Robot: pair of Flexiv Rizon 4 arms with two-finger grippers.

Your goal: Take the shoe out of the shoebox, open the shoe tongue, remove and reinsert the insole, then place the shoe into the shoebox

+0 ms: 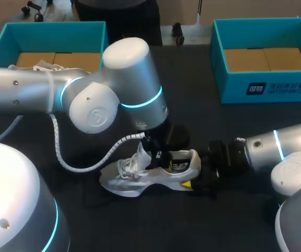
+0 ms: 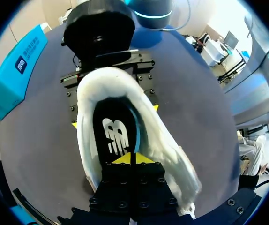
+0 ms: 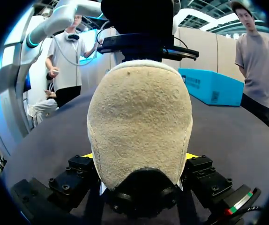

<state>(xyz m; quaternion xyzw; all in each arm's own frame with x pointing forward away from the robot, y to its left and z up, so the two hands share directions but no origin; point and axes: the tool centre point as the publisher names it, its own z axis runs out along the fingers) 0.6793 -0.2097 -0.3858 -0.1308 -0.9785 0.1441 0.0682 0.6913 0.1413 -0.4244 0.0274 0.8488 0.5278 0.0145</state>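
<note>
The shoe (image 1: 156, 178) stands sole-down on the table (image 1: 229, 131), its suede heel (image 3: 139, 117) clamped from both sides between the fingers of the right gripper (image 3: 139, 155), whose arm lies low and level. Judged light, with a soft upper and a stiffer heel cup, which is the soundest hold. The left gripper (image 2: 130, 158) points straight down into the shoe mouth, fingers drawn together, tips at the thin, likely floppy insole (image 2: 112, 136); whether they pinch it cannot be told.

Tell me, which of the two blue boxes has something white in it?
The left box, behind the left arm: a white item pokes up inside it, partly hidden. The right box shows only its brown floor.
</note>
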